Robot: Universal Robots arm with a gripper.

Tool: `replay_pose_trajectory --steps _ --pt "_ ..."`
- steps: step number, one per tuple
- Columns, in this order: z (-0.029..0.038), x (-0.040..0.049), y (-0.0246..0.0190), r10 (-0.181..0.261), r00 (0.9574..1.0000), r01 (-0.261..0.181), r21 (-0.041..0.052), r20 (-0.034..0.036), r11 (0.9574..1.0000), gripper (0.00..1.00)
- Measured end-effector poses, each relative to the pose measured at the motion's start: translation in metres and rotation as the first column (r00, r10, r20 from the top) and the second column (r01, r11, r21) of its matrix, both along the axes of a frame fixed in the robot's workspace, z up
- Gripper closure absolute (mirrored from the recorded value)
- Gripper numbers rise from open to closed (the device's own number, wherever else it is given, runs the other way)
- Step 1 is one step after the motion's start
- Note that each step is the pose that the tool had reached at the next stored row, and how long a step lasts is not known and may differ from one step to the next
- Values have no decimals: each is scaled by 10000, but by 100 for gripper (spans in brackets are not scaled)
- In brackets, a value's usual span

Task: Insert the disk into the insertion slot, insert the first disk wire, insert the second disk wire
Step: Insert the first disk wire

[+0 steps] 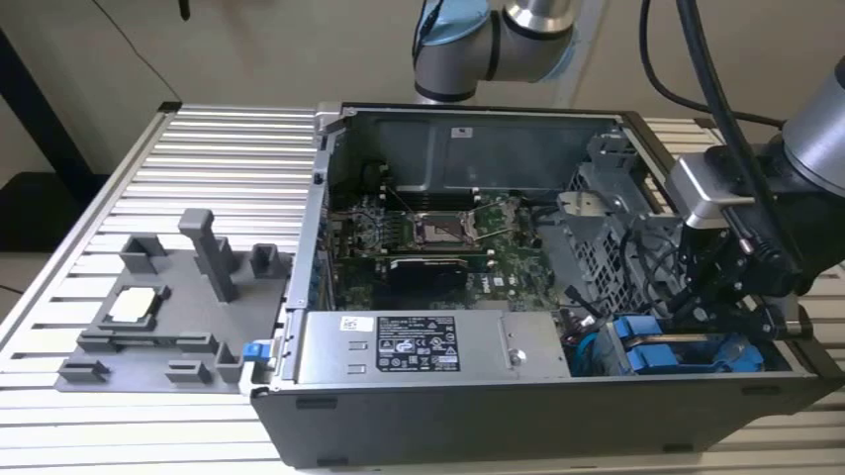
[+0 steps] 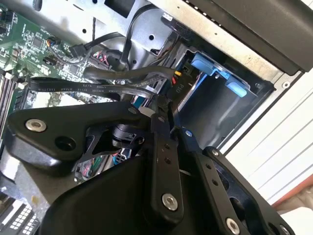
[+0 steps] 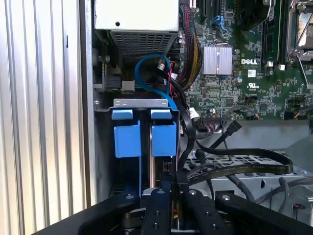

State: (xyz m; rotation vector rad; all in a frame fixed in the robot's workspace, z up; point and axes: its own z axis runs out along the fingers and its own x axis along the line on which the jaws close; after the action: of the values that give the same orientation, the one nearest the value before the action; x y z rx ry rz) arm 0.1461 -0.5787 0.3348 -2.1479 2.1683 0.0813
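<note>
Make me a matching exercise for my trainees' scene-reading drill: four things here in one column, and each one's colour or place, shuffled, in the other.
Things:
1. carriers
2. motherboard
3. fixture
4. power supply

Colour or place:
a. green
b. grey, on the table outside the case
c. blue
d. inside the case, bears a white label

Pairs: 1-c, 2-a, 3-b, 4-d
</note>
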Motion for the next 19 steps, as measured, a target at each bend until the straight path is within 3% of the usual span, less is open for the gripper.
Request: replay_pose_trajectory --steps 2,3,4,9,19 --pt "-2 -1 -1 1 10000 -1 -2 -8 10000 82" --pt "1 -2 -1 -1 10000 1 -8 -8 10000 76" --pt "12 -3 -2 -3 10000 3 -13 -8 10000 76" --pt "137 -3 -2 -3 10000 3 -15 -8 10000 76" --pt "195 -5 -2 -3 10000 3 -19 -6 10000 76"
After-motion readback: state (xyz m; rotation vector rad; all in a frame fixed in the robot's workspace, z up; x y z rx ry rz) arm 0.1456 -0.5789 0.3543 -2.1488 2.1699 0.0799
